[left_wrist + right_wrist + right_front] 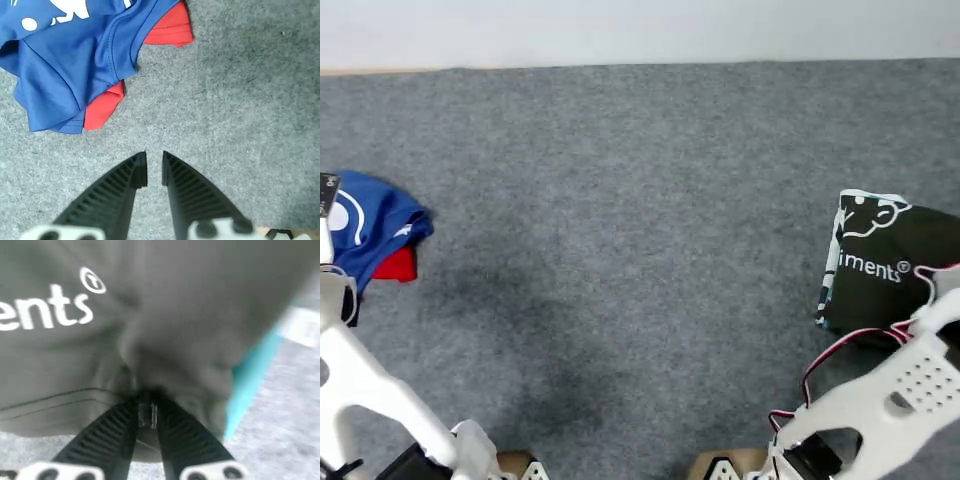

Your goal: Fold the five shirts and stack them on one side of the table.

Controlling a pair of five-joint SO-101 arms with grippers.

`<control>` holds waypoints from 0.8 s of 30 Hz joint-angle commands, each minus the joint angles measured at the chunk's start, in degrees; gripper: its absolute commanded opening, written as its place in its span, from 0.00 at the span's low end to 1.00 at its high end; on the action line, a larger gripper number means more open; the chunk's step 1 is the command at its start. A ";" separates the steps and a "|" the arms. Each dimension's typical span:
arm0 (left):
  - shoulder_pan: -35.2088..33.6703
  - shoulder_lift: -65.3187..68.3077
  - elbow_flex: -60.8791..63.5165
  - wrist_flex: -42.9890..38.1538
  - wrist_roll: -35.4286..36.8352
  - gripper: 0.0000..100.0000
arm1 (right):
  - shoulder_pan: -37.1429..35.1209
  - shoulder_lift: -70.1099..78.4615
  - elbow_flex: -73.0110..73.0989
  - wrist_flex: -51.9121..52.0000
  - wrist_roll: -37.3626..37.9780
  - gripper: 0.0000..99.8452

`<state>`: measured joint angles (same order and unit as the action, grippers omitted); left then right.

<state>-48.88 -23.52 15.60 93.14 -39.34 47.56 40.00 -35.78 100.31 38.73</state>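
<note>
High view: grey table (640, 200); blue shirt (375, 225) crumpled at one side edge over a red shirt (397, 265); black shirt (890, 270) at the opposite edge, well apart from them.
Left gripper (154, 172): hangs over bare table near the blue and red shirts; fingers almost closed with a slim gap, nothing between them.
Right gripper (147, 415): fingers pinched together on a bunched fold of the black shirt at its near edge.
Stack: the black shirt looks folded into a compact block; a teal cloth (252, 375) pokes out beneath it, so it probably tops the pile of finished shirts.
Step in hand: likely setting or tidying the black shirt on the stack, with blue and red not yet folded.
Count: I cannot tell how many shirts lie under the black one.
Next move: the right gripper should let go of the fold without dragging the pile askew; then the left needs to open wide, take the blue shirt and bring it to the middle to spread flat.
Risk: the blue shirt may drag the red one along.
</note>
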 commanded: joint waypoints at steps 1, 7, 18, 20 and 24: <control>0.44 -1.14 -0.40 -0.97 -0.53 0.06 | 1.19 0.22 -0.35 0.31 0.79 0.01; 0.44 -1.14 -0.48 -0.97 -3.16 0.06 | -0.40 -9.89 -0.79 2.51 0.70 0.01; 0.44 -1.41 -0.48 -0.97 -3.16 0.06 | 1.98 -28.09 20.40 2.24 6.68 0.17; 0.44 -1.49 -0.48 -0.88 -3.16 0.06 | 3.12 -28.00 23.56 1.19 8.44 0.16; 0.35 -1.58 -0.48 -0.70 -3.16 0.06 | 7.08 -28.00 26.90 -5.32 9.67 0.16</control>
<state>-48.88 -23.52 15.60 93.14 -41.89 51.87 15.56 -9.49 98.46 46.55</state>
